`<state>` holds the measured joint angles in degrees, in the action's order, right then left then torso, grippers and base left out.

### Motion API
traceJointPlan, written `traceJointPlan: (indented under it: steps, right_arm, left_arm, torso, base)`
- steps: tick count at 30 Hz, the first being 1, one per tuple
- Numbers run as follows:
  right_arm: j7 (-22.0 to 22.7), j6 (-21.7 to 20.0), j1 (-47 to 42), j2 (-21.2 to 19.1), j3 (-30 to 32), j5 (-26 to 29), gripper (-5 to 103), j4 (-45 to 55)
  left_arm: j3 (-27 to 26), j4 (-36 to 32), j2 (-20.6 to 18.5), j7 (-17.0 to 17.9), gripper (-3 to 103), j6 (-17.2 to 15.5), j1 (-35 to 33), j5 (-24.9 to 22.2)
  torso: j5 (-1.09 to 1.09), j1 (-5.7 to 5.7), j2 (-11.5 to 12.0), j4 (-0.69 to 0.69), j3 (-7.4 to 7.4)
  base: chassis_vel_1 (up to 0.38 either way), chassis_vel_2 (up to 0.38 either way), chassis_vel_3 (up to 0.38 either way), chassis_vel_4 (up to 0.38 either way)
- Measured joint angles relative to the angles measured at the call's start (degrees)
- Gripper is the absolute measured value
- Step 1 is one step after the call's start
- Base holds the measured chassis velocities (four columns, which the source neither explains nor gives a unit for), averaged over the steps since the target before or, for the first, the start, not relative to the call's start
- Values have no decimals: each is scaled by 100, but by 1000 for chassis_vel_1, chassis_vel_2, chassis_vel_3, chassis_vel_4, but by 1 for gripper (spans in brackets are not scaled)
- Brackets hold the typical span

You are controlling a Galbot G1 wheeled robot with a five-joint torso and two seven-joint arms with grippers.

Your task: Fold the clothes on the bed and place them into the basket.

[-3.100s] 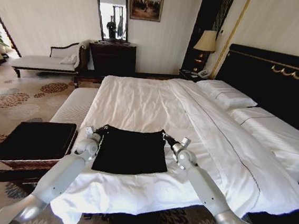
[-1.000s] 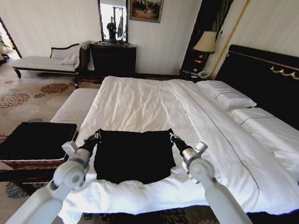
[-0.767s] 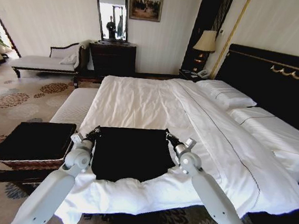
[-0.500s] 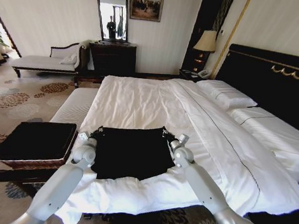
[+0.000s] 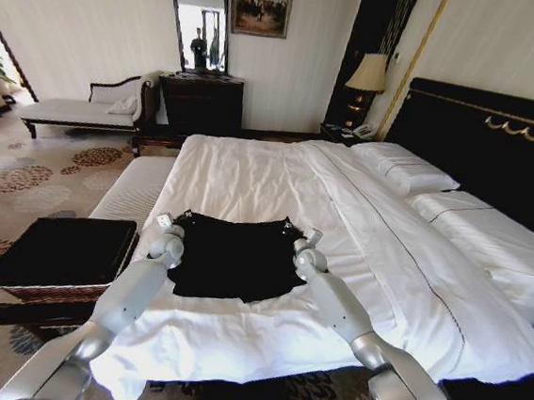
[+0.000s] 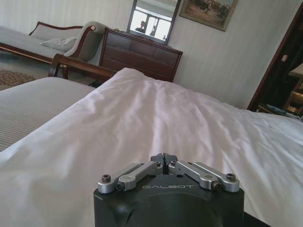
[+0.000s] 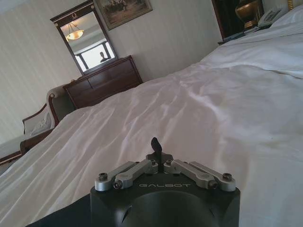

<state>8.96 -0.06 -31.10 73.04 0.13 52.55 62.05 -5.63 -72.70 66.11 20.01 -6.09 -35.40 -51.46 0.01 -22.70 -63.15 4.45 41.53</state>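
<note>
Pale striped walls close the room at the top of the frame. Against the far wall stands a dark wooden dresser, with a tall framed mirror above it and a gilt-framed painting just to its right. At the upper left, a white chaise longue with a dark carved frame sits on the floor. A patterned carpet with round floral medallions covers the left side. At upper centre right, a lamp with a cream shade glows on a nightstand, a white telephone beside it. Daylight comes in at the far left edge. A long white padded bench lies left of centre.
</note>
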Motion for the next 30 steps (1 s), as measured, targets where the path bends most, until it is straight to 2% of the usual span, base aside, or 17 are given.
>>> traceJointPlan:
  steps: [6,10,16,18,25,30]
  right_arm:
    - [-32,302,-413,-64,188,-333,0,459]
    - [-122,550,-975,-327,261,-840,0,1052]
    - [-174,730,-1548,-464,302,-1308,0,1439]
    - [-190,910,-1901,-488,280,-1776,0,1602]
    - [-100,960,-2394,-561,447,-1967,0,2040]
    - [-55,976,-2834,-647,717,-2039,0,2416]
  left_arm:
    - [-187,-442,89,-25,0,197,-566,259]
    - [-386,-985,69,-23,0,353,-1090,510]
    - [-589,-1492,-4,3,0,432,-1620,564]
    - [-765,-1901,-38,21,0,521,-2107,630]
    - [-1037,-2704,-27,36,0,645,-3098,845]
    - [-1134,-2990,-30,16,0,749,-3602,1003]
  torso:
    - [0,2,-1,0,-1]
    - [-1,2,-2,1,-1]
    - [0,2,-1,4,-1]
    - [0,3,-2,0,-2]
    - [-1,3,-2,0,-1]
    - [-2,3,-2,0,-2]
  base:
    - [0,0,0,0]
    - [0,0,0,0]
    - [0,0,0,0]
    - [0,0,0,0]
    - [0,0,0,0]
    - [0,0,0,0]
